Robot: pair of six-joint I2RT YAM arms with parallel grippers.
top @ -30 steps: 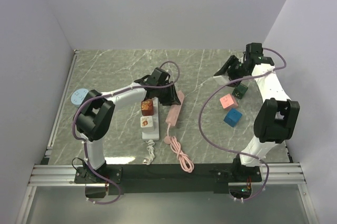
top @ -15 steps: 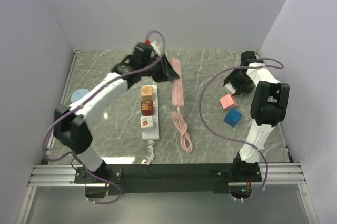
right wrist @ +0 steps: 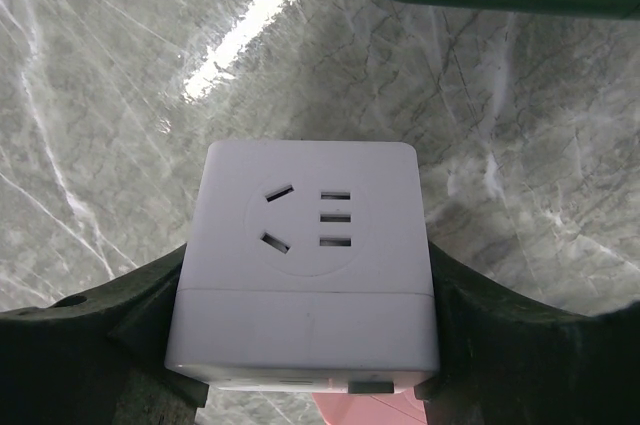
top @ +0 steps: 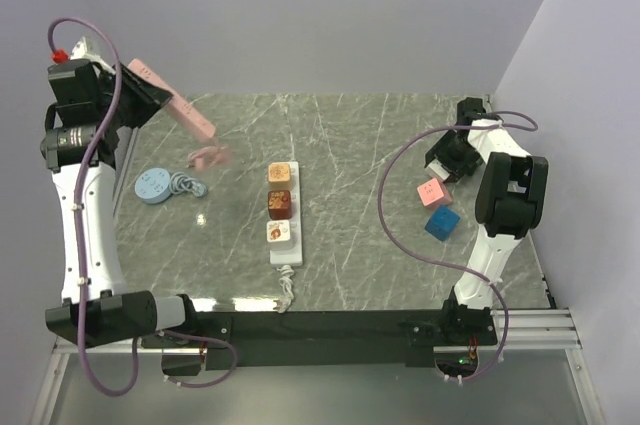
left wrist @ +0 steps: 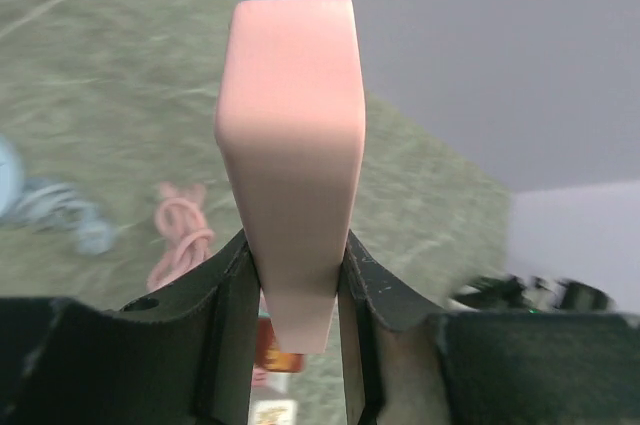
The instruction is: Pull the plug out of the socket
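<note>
Left jaws clamp pink strip (top: 182, 112) high, far left; right jaws grip white socket cube (right wrist: 308, 245). Plugged white strip (top: 287, 254) lies midway, long axis near-to-far.

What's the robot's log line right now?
left hand: shut on pink power strip, in air | right hand: shut on white socket cube

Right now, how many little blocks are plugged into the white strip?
3, in a row on the white strip: a pale block at the far end, a brown block in the middle, a white block at the near end. I see nothing hiding more.
</note>
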